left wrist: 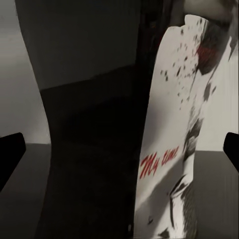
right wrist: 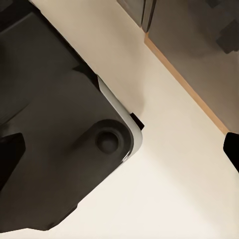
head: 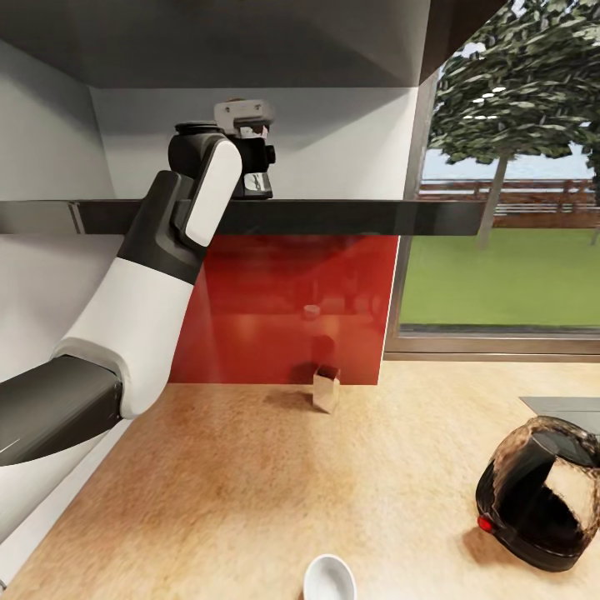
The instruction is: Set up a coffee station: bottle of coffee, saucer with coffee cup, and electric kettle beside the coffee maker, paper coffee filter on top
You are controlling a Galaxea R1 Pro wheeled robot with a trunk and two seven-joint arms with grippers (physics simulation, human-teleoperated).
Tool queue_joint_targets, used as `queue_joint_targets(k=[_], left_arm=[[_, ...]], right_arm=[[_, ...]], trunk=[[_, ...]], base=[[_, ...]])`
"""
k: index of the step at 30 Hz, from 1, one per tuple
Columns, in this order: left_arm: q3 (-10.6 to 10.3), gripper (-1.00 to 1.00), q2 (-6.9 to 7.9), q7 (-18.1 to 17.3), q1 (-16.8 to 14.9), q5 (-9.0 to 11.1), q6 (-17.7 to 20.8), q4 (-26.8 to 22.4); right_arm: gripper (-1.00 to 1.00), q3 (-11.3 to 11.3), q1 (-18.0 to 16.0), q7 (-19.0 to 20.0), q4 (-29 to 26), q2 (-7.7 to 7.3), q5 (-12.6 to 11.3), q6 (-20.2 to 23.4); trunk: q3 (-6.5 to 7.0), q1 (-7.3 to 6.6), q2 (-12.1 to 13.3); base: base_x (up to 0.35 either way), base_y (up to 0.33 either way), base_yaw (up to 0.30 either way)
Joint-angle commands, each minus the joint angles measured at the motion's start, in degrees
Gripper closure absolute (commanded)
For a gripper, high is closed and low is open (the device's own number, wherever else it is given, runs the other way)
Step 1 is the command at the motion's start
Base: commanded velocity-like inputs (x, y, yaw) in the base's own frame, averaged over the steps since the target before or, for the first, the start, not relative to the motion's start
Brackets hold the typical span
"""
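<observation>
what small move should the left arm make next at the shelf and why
Probably close the left gripper on the bottle. The arm is raised to the shelf, and in the wrist view the bottle stands close between the spread fingertips, so a grasp seems ready before lifting it down.

Setting: home kitchen. Evidence: pale wood-look countertop (head: pixel 250 467) against a glossy red backsplash (head: pixel 287 308); dark wall shelf (head: pixel 333 217) above it; electric kettle (head: pixel 542 492) near the countertop's right edge; coffee cup at its front edge; window (head: pixel 508 208) onto a lawn and tree.
</observation>
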Motion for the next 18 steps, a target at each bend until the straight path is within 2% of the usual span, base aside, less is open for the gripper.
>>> queue_joint_targets(k=[1,18], left_arm=[[-0.08,-1.0,0.0,0.81,-0.07,0.58,0.08,-0.02],[-0.14,-1.0,0.0,1.8,-0.07,0.79,0.11,-0.1]], right_arm=[[-1.0,0.39,-0.08,0.19,0.13,-0.02,-0.54,-0.27],[-1.0,0.39,-0.08,0.19,0.13,-0.02,-0.54,-0.3]], trunk=[[-0.1,0.01,-0.08],[-0.1,0.01,-0.08]], base=[[0.0,0.0,0.0],[0.023,0.0,0.0]])
